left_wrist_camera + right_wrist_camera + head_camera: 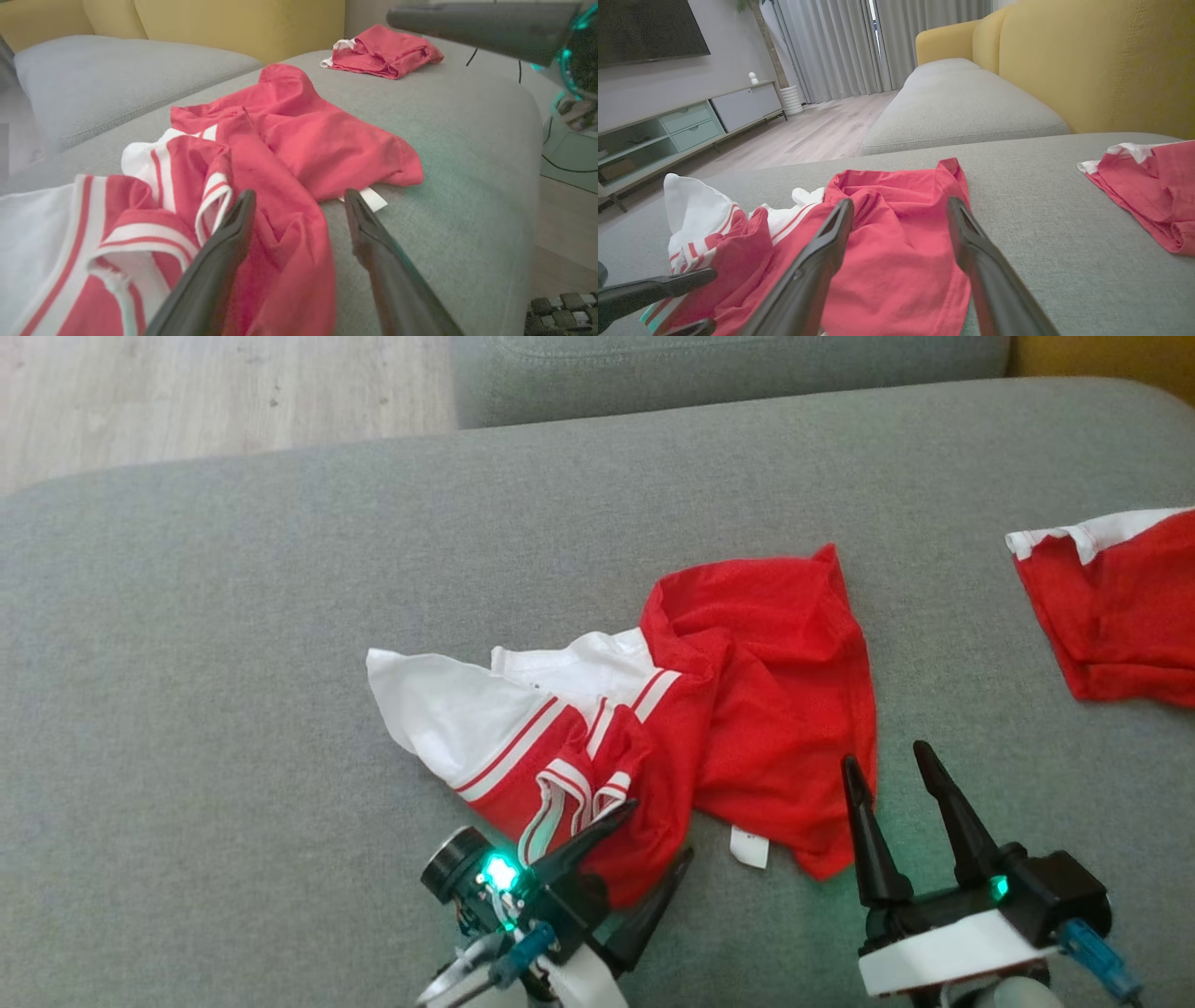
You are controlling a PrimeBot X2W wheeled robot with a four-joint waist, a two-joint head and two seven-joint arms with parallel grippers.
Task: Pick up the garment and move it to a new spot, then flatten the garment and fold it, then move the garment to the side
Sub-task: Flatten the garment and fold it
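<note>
A crumpled red and white garment [738, 709] lies in the middle of the grey cushion [233, 663]; its white part with red stripes points left and a white tag sticks out at its near edge. My left gripper [662, 827] is open at the garment's near edge. In the left wrist view, a red fold of the garment [289, 242] lies between the spread fingers of the left gripper [299, 193]. My right gripper [886, 754] is open at the garment's lower right corner, its left finger over the red edge. Its own view has the right gripper [901, 201] above the red garment [896, 261].
A second red and white garment [1120, 616] lies bunched at the cushion's right edge. Wooden floor [187, 392] lies beyond the far left edge, and another grey cushion [728, 373] lies behind. Yellow sofa backs [1087, 65] rise to the right.
</note>
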